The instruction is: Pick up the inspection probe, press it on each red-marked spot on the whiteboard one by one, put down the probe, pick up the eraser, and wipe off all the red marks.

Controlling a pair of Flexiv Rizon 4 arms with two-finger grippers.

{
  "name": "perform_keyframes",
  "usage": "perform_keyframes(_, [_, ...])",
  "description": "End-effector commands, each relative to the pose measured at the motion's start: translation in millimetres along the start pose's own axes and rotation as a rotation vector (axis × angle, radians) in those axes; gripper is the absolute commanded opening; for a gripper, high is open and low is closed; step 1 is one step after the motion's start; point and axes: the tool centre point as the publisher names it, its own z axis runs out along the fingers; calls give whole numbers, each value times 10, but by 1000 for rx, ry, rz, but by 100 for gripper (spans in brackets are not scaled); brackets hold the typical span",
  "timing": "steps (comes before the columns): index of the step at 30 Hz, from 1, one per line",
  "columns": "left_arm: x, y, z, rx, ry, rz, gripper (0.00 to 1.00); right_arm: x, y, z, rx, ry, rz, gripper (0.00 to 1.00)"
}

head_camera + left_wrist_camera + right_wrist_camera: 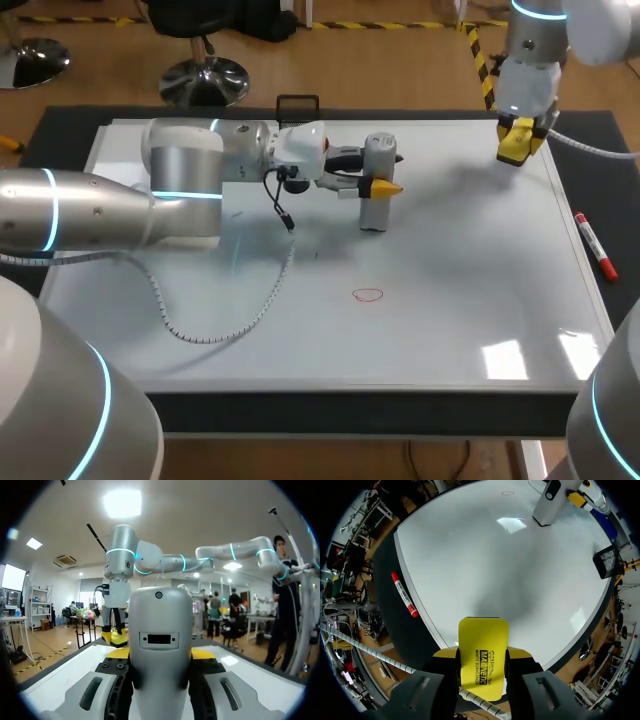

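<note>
Head view gives us the whole table: our left arm comes in from the left and lies low across the whiteboard (450,300), and our left gripper (383,187) is closed on the probe (377,160) – a grey, upright body clamped between the two yellow tips. The probe's lower end sits down at the board's surface in the far middle part, though we cannot tell whether it actually presses there. One red mark (368,294), a small drawn loop, shows on the board on the side nearer us, apart from the probe's foot. In the left wrist view the probe's rounded grey body fills the gap between our fingers, touched from both sides. Our right gripper (520,142) hangs over the far right corner of the board, and in the right wrist view it grips the eraser (483,650) – a flat yellow block pinched between its fingers, clear of the surface. A red marker (594,245) lies on the dark mat just beside the board's right edge. A coiled cable (250,310) trails from our left arm onto the board, and a small black mesh holder (297,104) stands at the far edge.
</note>
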Motion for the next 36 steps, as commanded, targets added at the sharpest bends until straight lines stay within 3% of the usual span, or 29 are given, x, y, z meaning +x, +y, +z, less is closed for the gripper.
perform_keyframes(1, [7, -3, -6, -2, -2, 0, 0, -5, -11, -9, 1, 5, -2, 0])
perform_keyframes(31, [6, -15, -11, -4, -7, -3, 0, -5, -11, -9, 1, 5, -2, 0])
perform_keyframes(36, [-2, -115, -34, -2, -11, 6, 0, -5, -11, -9, 1, 5, -2, 0])
